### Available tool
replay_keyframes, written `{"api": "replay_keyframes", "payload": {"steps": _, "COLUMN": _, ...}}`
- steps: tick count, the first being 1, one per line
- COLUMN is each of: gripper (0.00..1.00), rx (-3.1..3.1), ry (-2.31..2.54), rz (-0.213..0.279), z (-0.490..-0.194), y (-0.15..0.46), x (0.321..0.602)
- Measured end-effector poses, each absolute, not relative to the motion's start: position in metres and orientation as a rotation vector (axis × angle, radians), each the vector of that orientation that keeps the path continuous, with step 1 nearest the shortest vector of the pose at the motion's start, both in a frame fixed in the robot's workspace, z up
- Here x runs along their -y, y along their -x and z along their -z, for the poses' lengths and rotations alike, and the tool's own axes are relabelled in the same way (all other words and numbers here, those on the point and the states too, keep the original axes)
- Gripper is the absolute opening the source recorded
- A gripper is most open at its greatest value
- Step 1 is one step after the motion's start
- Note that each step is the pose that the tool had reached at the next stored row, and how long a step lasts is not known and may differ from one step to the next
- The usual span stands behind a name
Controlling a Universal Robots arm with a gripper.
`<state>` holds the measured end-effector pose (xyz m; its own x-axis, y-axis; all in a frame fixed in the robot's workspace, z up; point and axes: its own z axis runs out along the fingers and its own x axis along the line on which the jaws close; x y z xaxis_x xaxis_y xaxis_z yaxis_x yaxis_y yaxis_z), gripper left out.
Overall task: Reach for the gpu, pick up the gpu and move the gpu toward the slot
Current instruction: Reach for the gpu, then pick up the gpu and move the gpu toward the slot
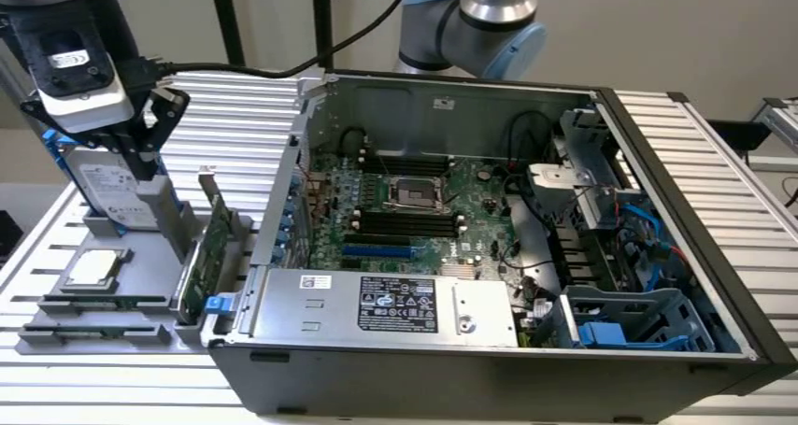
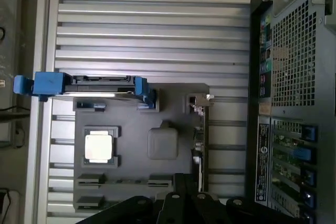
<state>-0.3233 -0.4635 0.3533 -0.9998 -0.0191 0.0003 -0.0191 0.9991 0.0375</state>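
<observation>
gripper (image 2: 189,184): opening cannot be told | hovers over grey holder (image 2: 134,129) | gpu (image 1: 200,252) upright there, untouched

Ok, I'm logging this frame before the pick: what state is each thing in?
gpu, standing on edge in the holder, not gripped.
drive, upright in the holder.
chip, lying flat in the holder.
case, side open, board exposed.
gripper, above the holder, carrying nothing.
</observation>
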Motion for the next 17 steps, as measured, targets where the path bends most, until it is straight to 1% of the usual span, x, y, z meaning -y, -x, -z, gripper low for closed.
{"api": "replay_keyframes", "payload": {"steps": 7, "gripper": 0.11, "rx": 3.14, "ry": -0.03, "rz": 0.056, "z": -0.349, "y": 0.3, "x": 0.47}}
{"api": "replay_keyframes", "payload": {"steps": 17, "gripper": 0.11, "rx": 3.139, "ry": -0.03, "rz": 0.056, "z": -0.349, "y": 0.3, "x": 0.47}}
